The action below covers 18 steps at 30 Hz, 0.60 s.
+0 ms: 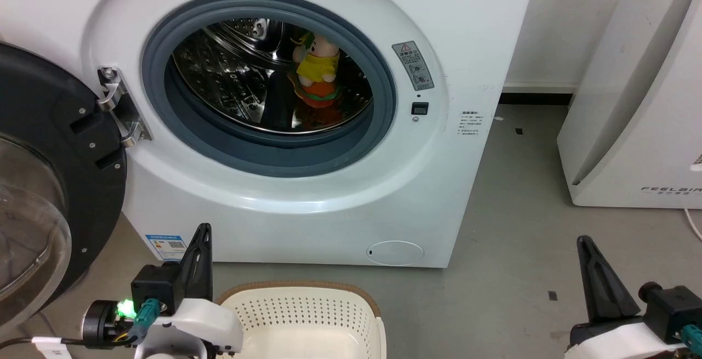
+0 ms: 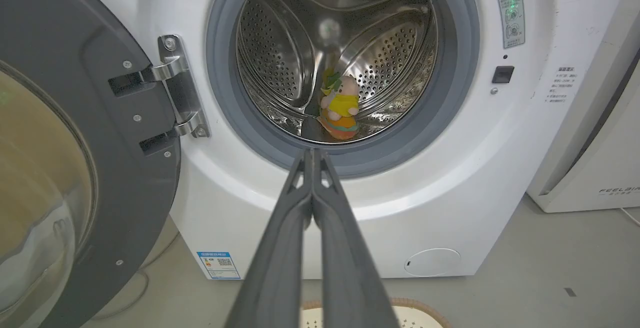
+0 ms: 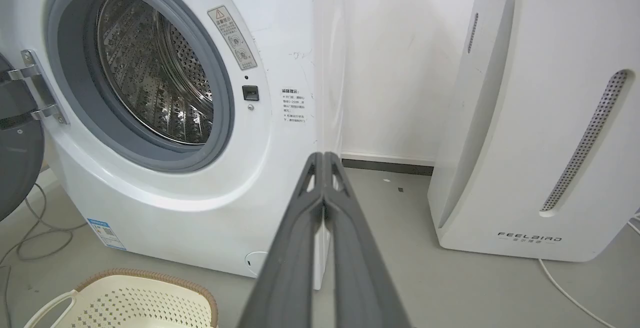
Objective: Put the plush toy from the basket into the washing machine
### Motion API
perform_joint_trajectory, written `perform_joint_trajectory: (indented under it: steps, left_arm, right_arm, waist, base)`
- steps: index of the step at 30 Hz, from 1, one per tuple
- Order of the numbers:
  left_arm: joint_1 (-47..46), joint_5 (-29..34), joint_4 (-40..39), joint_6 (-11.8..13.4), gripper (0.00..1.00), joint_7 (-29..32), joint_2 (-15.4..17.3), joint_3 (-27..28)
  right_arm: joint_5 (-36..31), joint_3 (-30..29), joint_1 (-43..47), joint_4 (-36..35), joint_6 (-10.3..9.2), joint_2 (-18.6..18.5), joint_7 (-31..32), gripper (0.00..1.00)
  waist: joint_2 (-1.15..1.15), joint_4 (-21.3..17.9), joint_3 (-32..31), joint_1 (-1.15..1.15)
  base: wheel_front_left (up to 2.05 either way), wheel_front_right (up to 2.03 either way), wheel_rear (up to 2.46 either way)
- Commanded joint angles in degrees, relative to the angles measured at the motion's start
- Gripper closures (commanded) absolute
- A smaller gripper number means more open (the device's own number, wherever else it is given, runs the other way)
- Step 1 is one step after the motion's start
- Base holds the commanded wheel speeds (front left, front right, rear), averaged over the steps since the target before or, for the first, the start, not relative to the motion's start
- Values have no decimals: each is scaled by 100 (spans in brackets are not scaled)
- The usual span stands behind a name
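Our left gripper and right gripper are pressed together, empty; the plush toy lies ahead inside the washing machine, so we'd avoid reaching in.

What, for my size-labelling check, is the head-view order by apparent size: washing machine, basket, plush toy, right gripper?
1. washing machine
2. basket, though cropped
3. right gripper and plush toy: look alike; the gripper is far nearer, so unranked.
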Motion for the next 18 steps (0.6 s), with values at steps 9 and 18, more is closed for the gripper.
perform_joint_trajectory:
  steps: [9, 18]
  left_arm:
    - [133, 57, -158, 56, 100, 127, -36, -15]
    - [174, 73, -266, 75, 100, 232, -46, -31]
  right_arm:
    - [-85, 86, -112, -34, -3, -3, 143, 100]
    - [-121, 152, -134, -39, -3, -3, 250, 100]
  waist:
    - [0, -27, -5, 0]
    - [0, -53, -11, 0]
  base:
    - [0, 0, 0]
    - [0, 0, 0]
